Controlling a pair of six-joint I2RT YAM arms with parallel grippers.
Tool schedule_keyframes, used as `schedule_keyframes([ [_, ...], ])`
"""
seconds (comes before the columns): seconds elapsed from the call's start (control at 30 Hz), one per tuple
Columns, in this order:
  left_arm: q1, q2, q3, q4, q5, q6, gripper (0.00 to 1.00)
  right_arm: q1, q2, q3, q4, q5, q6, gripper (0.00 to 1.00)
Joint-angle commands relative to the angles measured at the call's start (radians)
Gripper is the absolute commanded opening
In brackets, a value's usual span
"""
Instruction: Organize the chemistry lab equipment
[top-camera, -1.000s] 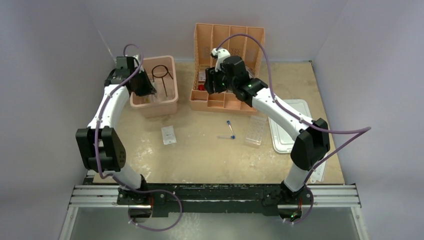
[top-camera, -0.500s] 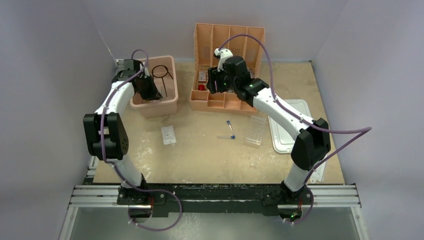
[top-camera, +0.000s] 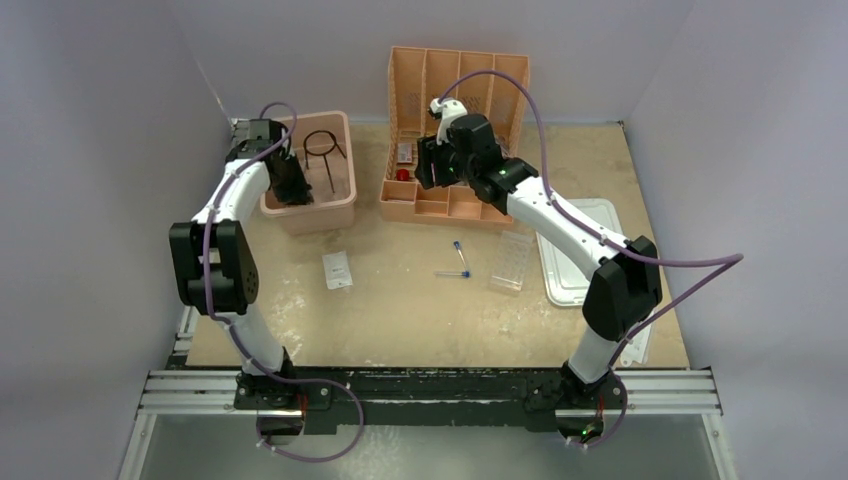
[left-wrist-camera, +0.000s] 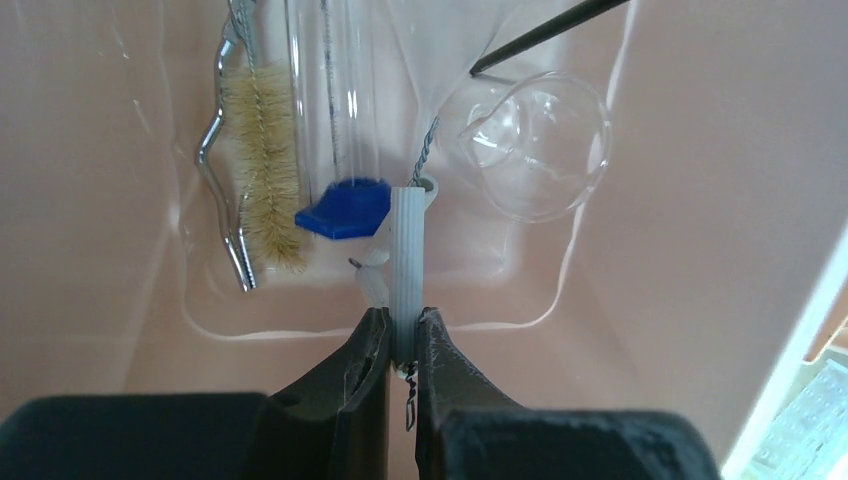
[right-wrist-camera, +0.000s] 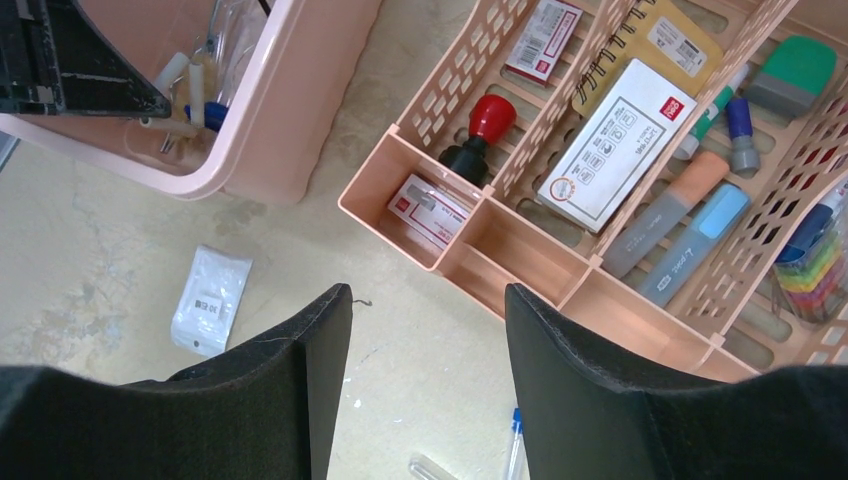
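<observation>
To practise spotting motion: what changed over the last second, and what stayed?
The left arm's elbow swung forward toward the pink bin, the left tool still shut on the white triangle. The right tool, open, and the clear packet stayed put.

We see a tan tabletop, scuffed with pale marks, filling the middle of the top view. At its upper left stands a pink bin. Just to the right, at upper centre, sits an orange divider tray. Below the bin and close to it, a clear packet with a white label lies flat. Near the centre lie two thin blue-capped tubes, one running up the frame and the lower tube crosswise just beneath it. Right of them a clear plastic tube rack lies flat, just beside a white lid at the tabletop's right side.
</observation>
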Motion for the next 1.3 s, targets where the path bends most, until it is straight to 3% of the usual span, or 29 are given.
schedule_keyframes([
  [0.0,0.004,0.041,0.045,-0.003,-0.049,-0.010,0.00,-0.004,-0.058,-0.001,0.042,0.012,0.001,0.60],
  [0.17,0.004,0.094,0.072,0.019,-0.039,-0.015,0.01,-0.005,-0.056,-0.004,0.042,-0.001,0.009,0.61],
  [0.6,0.004,0.014,0.113,0.030,0.071,-0.050,0.38,-0.005,-0.051,0.005,0.020,-0.008,0.028,0.61],
  [0.8,0.003,-0.097,0.102,0.048,0.126,-0.085,0.48,-0.005,-0.054,-0.004,0.019,-0.028,0.040,0.61],
  [1.03,0.004,-0.295,0.018,0.065,0.107,-0.091,0.72,-0.005,-0.056,-0.012,0.018,-0.042,0.056,0.61],
  [1.27,-0.018,-0.512,-0.114,0.007,0.099,-0.119,0.74,-0.005,-0.057,-0.026,0.021,-0.054,0.072,0.60],
])
